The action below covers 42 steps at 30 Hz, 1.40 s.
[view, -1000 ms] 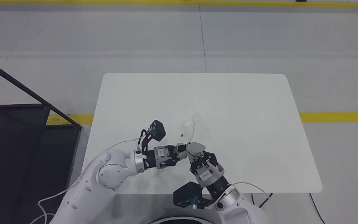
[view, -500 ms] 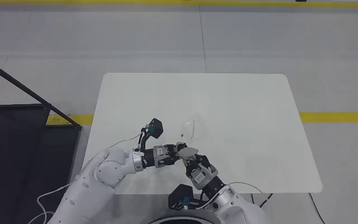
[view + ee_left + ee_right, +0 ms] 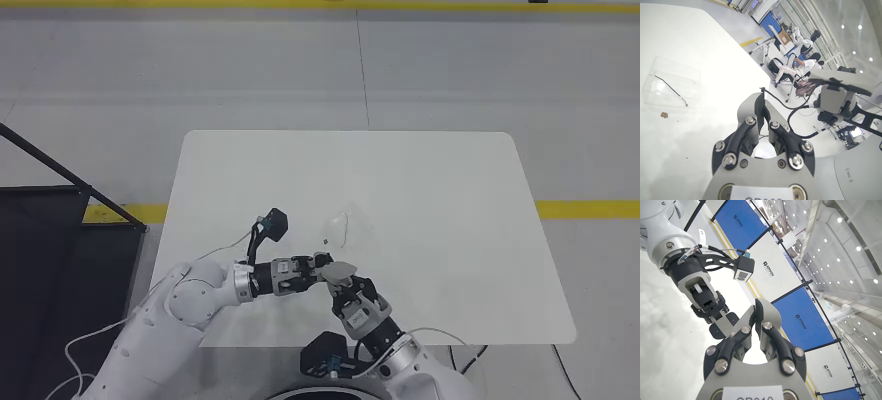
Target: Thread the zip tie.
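Left gripper: fingers clamped tight on the zip tie, with the pads squeezing the strap just below its head.
Zip tie: it's up in the air, off the bench, above the near part of the surface. The head pokes out past the left fingertips, and a thin black strand curves away from it towards the other arm.
Right gripper: fingers pressed together, pad on pad. Whether the tail is pinched between them can't be made out.
Gap between grippers: next to nothing. In the top view the two sets of tips sit just beside each other, one arm coming in from the side and the other from the robot's end of the bench.
Long axis: at the grip, the strap runs lengthwise between the left fingers, then bends across towards the right.
Nearer arm: the left has the head; the right is closest to the free end.
The crux: as a judgement, the tail tip has to line up with the slot in the head, right at the left fingertips.
Farther out: a clear box with a spare tie lying inside it, and a brown scrap on the bench just beside the box.
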### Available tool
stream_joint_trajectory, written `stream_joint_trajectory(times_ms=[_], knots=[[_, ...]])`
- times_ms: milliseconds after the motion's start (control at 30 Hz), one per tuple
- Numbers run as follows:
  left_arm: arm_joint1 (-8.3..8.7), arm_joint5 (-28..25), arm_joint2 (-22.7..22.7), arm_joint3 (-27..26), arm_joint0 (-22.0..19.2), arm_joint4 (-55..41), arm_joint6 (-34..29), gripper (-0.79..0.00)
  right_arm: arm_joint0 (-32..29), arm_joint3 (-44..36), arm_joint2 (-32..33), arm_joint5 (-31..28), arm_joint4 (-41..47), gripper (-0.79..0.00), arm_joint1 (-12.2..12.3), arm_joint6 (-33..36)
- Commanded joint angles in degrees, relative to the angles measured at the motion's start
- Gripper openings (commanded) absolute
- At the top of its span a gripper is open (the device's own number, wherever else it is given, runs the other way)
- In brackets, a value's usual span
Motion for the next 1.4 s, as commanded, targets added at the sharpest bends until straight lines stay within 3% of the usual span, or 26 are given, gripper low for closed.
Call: stream_joint_trajectory(times_ms=[0, 900, 1100, 1367], knots=[[0.02, 0.3, 0.15, 0.18, -0.26, -0.62, -0.7, -0.785, -0.16, 0.03, -0.03, 0.86, -0.07, -0.785, -0.03, -0.32], [0.58, 1.51, 3.89, 4.71, -5.65, -22.41, -21.31, -0.785, 0.34, 2.39, -4.58, 15.01, -11.29, -0.785, -2.17, 8.42], [0.63, 1.58, 4.15, 5.32, -6.22, -23.83, -22.47, -0.785, 1.11, 3.02, -5.79, 13.67, -12.78, -0.785, -2.79, 10.53], [0.6, 1.91, 3.9, 5.81, -6.25, -23.52, -20.18, -0.785, 1.08, 2.23, -5.24, 9.2, -10.25, -0.785, -2.89, 8.14]])
